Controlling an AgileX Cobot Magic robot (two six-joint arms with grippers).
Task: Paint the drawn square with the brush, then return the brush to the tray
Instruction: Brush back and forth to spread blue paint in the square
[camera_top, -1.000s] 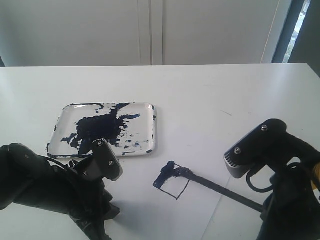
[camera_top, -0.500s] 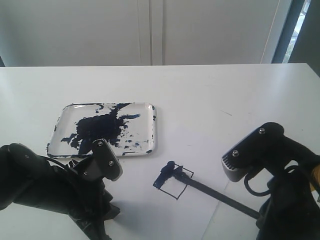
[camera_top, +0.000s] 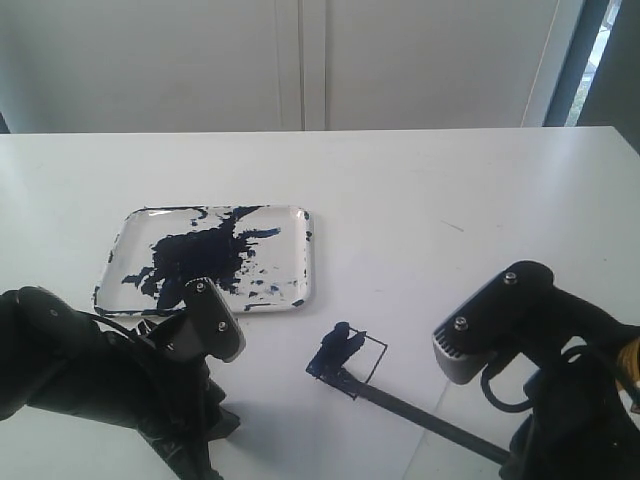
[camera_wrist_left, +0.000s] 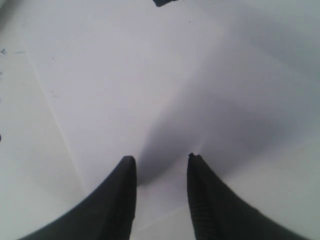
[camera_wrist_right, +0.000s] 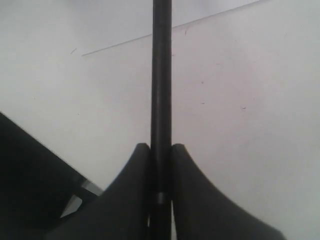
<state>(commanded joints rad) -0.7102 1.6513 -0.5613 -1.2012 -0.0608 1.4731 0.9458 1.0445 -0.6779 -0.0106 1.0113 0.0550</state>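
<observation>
White table (camera_top: 420, 200): the brush (camera_top: 420, 415) is pinched by the right gripper (camera_wrist_right: 161, 146), tip at the drawn square (camera_top: 350, 360) ahead. Short strokes inside its outline are advised.

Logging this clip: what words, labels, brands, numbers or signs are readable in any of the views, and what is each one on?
None: no words, labels, brands, numbers or signs can be read in any view.
The tray shows only dark paint smears, the drawn square only its thin line and a paint blotch, and the brush a plain black handle.
</observation>
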